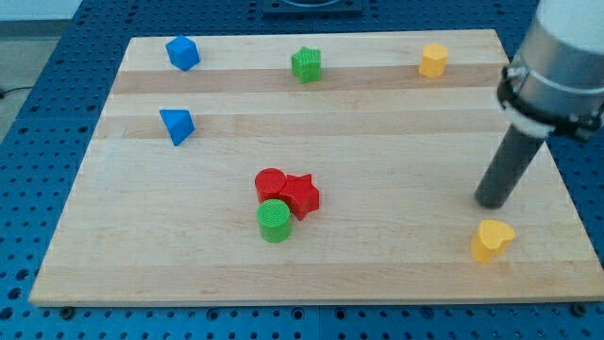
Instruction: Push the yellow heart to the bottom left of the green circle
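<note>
The arm comes in from the view's upper right, its grey and white housing cut off by the frame edge, and the dark rod slants down and toward the view's left from it. My tip [491,201] rests on the wooden board [377,264] near the right edge, just above the yellow heart [492,240] and a little apart from it; I see no contact between them. There are no fingers on this arm to spread or pinch, only the bare rod.

The yellow heart lies close to the board's bottom right corner. The green circle [275,220] stands well away to the view's left, near the board's middle, touching the red star [302,195] at its upper right; a red round block [270,183] sits just above it, pressed against the star.

Along the view's top run a blue block [182,53], a green star-like block [306,64] and a yellow block [433,60]. A blue triangle [176,125] sits below the blue block on the left.
</note>
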Available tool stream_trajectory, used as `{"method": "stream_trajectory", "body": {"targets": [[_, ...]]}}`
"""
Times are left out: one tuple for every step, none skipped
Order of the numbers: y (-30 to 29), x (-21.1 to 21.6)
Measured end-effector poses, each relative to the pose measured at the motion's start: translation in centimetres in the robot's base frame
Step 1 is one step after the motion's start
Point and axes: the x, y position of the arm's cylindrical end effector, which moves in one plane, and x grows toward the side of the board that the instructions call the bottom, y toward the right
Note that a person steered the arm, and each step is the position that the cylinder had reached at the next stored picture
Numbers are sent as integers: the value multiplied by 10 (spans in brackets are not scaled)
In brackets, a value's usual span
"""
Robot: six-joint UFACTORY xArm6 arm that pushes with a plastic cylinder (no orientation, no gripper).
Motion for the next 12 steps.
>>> {"method": "stream_trajectory", "body": {"targets": [[79,-15],[128,-5],[127,-3],[127,-2],[128,-2],[121,16],[110,44],[64,69],[0,69],[-73,70],[-118,76],[-91,76]]}}
